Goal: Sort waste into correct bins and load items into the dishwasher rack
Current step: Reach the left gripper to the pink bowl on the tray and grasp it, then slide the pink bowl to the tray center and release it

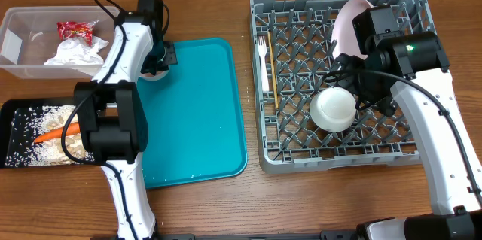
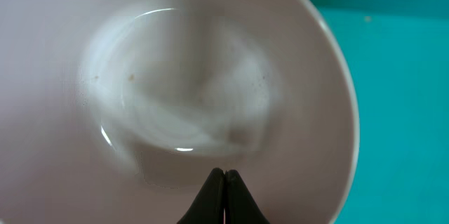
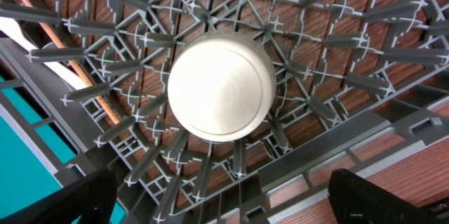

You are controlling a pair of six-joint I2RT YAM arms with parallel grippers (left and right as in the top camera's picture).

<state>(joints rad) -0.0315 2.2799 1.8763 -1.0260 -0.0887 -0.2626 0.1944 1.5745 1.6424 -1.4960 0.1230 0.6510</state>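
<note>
The left tool (image 2: pixel 224 182) is clenched, its two dark fingertips pressed together with nothing between them, and it hangs over the inside of a white bowl (image 2: pixel 210 62). Whether the tips touch the bowl's surface cannot be told. This bowl sits open side up at the far left corner of the teal tray (image 1: pixel 196 112), near the clear tub (image 1: pixel 34 25). The tub holds a crumpled napkin (image 1: pixel 75 53) and a red wrapper (image 1: pixel 75 29). In front of the tub, on the wooden worktop (image 1: pixel 211 7), lies the black tray (image 1: pixel 15 156), with a carrot (image 1: pixel 56 133) and rice (image 1: pixel 38 116) scattered in it, partly hidden by the left arm. The right tool (image 3: pixel 221 185) is released, its fingers spread wide to either side at the bottom of the wrist view, grasping nothing. It hangs above an upturned bowl (image 3: pixel 221 87) that rests base up among the pegs of the grey rack (image 1: pixel 339 163), toward the near side. A pinkish plate (image 1: pixel 348 25) stands on edge at the far side of the rack. Along its left side lie a white fork (image 1: pixel 262 52) and, just beside it, a wooden stick (image 1: pixel 273 82).
</note>
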